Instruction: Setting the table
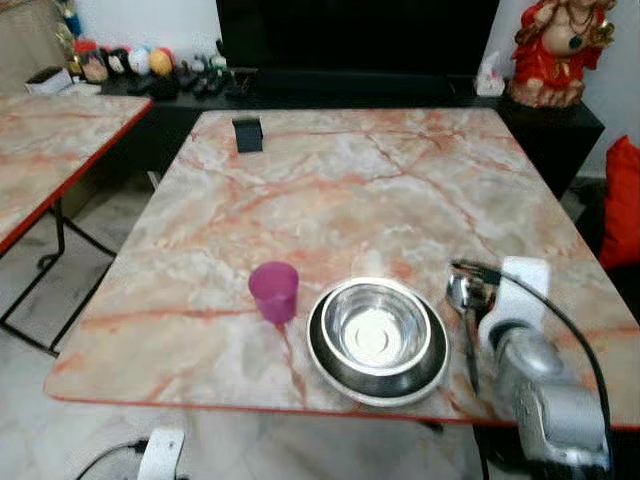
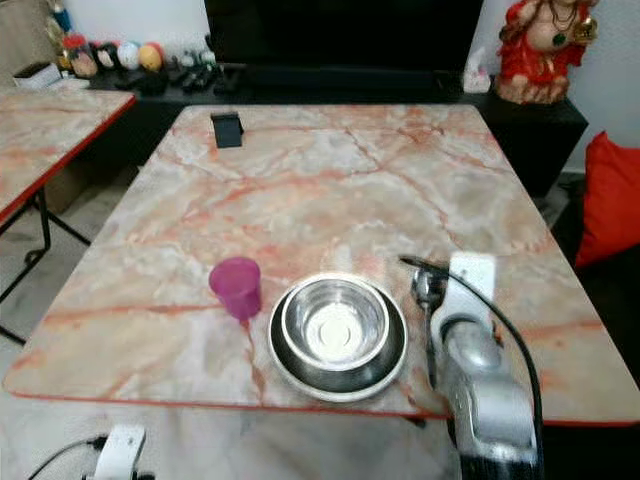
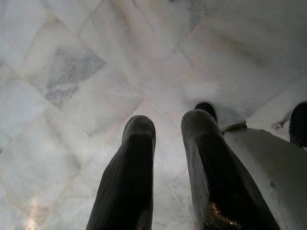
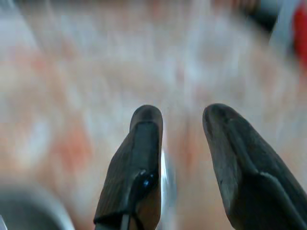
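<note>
A pink plastic cup (image 1: 274,291) stands near the front edge of the marble table (image 1: 340,190). To its right a steel bowl (image 1: 376,327) sits in a steel plate (image 1: 330,362). A spoon (image 1: 462,298) lies just right of the plate, bowl end pointing away from me. My right arm (image 1: 535,390) reaches beside the spoon's handle. In the blurred right wrist view my right gripper (image 4: 182,120) is open low over the tabletop, with a silver sliver of the spoon (image 4: 164,177) beside one finger. My left gripper (image 3: 168,129) hangs idle over the floor tiles, its fingers slightly apart.
A small black object (image 1: 247,134) stands at the table's far left. A second marble table (image 1: 50,140) is to the left. Behind is a dark TV cabinet (image 1: 350,90) with a red figurine (image 1: 555,45). A red cushion (image 1: 622,200) is at the right.
</note>
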You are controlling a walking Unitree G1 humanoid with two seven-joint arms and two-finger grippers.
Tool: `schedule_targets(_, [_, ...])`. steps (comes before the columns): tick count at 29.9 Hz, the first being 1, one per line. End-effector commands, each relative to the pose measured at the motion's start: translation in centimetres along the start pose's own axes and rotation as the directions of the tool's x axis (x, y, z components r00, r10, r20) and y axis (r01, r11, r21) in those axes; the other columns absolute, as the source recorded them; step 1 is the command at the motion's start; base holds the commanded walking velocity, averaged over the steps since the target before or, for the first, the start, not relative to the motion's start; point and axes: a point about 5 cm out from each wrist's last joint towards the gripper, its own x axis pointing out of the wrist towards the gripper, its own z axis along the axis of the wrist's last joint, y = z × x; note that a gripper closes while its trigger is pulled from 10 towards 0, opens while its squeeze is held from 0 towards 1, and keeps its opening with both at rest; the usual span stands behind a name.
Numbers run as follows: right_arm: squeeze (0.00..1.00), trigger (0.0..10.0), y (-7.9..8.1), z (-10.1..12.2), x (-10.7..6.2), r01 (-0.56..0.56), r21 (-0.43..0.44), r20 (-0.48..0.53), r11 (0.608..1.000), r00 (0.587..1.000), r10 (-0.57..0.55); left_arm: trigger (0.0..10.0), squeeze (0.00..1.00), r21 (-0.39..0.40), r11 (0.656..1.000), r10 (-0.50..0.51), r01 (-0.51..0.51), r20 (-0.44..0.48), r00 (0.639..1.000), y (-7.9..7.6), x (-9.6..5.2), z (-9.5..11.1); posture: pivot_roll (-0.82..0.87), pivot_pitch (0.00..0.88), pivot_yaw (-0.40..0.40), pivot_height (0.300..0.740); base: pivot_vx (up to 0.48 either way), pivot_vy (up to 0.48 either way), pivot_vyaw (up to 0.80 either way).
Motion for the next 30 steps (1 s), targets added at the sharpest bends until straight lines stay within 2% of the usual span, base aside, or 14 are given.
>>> schedule_targets(1, [0.0, 10.0, 0.5, 0.8, -0.3, 0.001, -0.01, 0.095, 1.0, 0.995, 0.0, 10.0, 0.0, 0.014, 1.0, 0.008, -0.008, -0.002, 1.0, 0.2, 0.0, -0.2, -0.11, 0.0, 0.031, 0.74, 0.0, 0.0, 0.0])
schedule_targets(6, [0.0, 10.0, 0.7, 0.9, -0.8, 0.035, -0.003, 0.162, 0.999, 0.986, -0.034, 10.0, 0.0, 0.021, 1.0, 0.019, -0.019, -0.002, 1.0, 0.3, -0.1, -0.3, -0.1, 0.0, 0.03, 0.74, 0.0, 0.0, 0.0])
schedule_targets(8, [0.0, 10.0, 0.4, 1.8, -1.0, 0.061, -0.008, 0.244, 0.998, 0.968, -0.057, 10.0, 0.0, 0.015, 1.0, 0.019, -0.019, -0.002, 1.0, 0.3, -0.1, -0.4, -0.1, 0.0, 0.024, 0.74, 0.0, 0.0, 0.0])
schedule_targets(9, [0.0, 10.0, 0.4, 1.8, -1.0, 0.061, -0.008, 0.244, 0.998, 0.968, -0.057, 10.0, 0.0, 0.015, 1.0, 0.019, -0.019, -0.002, 1.0, 0.3, -0.1, -0.4, -0.1, 0.0, 0.024, 0.74, 0.0, 0.0, 0.0])
schedule_targets(13, [0.0, 10.0, -0.1, 3.5, -0.8, 0.084, -0.003, 0.365, 0.996, 0.928, -0.077, 10.0, 0.0, 0.014, 1.0, 0.016, -0.016, -0.006, 1.0, 0.2, -0.1, -0.5, -0.09, 0.0, 0.018, 0.74, 0.0, 0.0, 0.0])
schedule_targets(17, [0.0, 10.0, -0.1, 4.1, -0.6, 0.086, 0.002, 0.404, 0.996, 0.911, -0.08, 10.0, 0.0, 0.011, 1.0, 0.014, -0.014, -0.006, 1.0, 0.1, -0.1, -0.6, -0.09, 0.0, 0.009, 0.74, 0.0, 0.0, 0.0])
schedule_targets(25, [0.0, 10.0, 0.7, 4.0, -0.5, 0.052, 0.0, 0.423, 0.999, 0.905, -0.047, 10.0, 0.0, -0.001, 1.0, 0.012, -0.012, -0.005, 1.0, 0.1, -0.1, -0.6, -0.09, 0.0, 0.005, 0.74, 0.0, 0.0, 0.0])
schedule_targets(30, [0.0, 10.0, 0.5, 4.4, -0.3, 0.064, 0.005, 0.441, 0.998, 0.896, -0.06, 10.0, 0.0, 0.004, 1.0, 0.012, -0.012, -0.005, 1.0, 0.2, -0.1, -0.5, -0.09, 0.0, 0.014, 0.74, 0.0, 0.0, 0.0])
